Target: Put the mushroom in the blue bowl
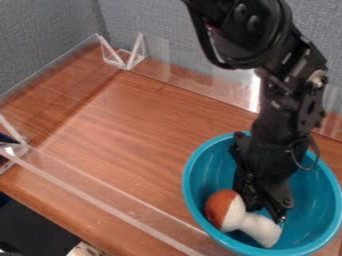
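Note:
The blue bowl [195, 180] stands on the wooden table at the front right. The mushroom [225, 208] lies on its side inside it, reddish-brown cap to the left and cream stem pointing toward the bowl's front right. My gripper [266, 198] reaches straight down into the bowl, its dark fingertips right at the mushroom's stem. The dark fingers blend together, so I cannot make out the gap between them or whether they still touch the stem.
The wooden table [120, 120] is fenced by a low clear plastic wall [80, 185] along its front and left. Two clear plastic braces [123, 50] sit at the back left corner. A small clip [11, 148] hangs on the left edge.

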Controlling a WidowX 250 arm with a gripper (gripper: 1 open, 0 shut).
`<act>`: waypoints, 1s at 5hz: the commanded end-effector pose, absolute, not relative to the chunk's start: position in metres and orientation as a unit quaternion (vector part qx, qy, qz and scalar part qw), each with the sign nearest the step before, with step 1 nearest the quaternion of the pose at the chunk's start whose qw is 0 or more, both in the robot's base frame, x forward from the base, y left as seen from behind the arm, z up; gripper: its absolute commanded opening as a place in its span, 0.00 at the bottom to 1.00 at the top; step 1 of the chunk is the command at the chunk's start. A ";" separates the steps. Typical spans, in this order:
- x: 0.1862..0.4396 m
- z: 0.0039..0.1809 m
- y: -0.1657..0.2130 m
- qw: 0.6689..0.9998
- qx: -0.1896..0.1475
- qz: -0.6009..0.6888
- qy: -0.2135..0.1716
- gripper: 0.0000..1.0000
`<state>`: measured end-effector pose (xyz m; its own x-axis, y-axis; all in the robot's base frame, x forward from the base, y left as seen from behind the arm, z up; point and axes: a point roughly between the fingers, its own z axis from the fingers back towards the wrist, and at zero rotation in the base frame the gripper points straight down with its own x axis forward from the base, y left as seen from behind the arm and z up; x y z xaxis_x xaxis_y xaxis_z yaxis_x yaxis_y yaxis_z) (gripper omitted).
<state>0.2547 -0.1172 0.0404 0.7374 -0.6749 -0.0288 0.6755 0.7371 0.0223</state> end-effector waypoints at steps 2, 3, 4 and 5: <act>0.263 0.086 -0.117 0.929 0.022 -0.367 -0.046 1.00; 0.263 0.105 -0.111 0.927 0.031 -0.368 -0.061 1.00; 0.262 0.104 -0.110 0.927 0.033 -0.369 -0.062 1.00; 0.261 0.103 -0.110 0.927 0.034 -0.368 -0.064 1.00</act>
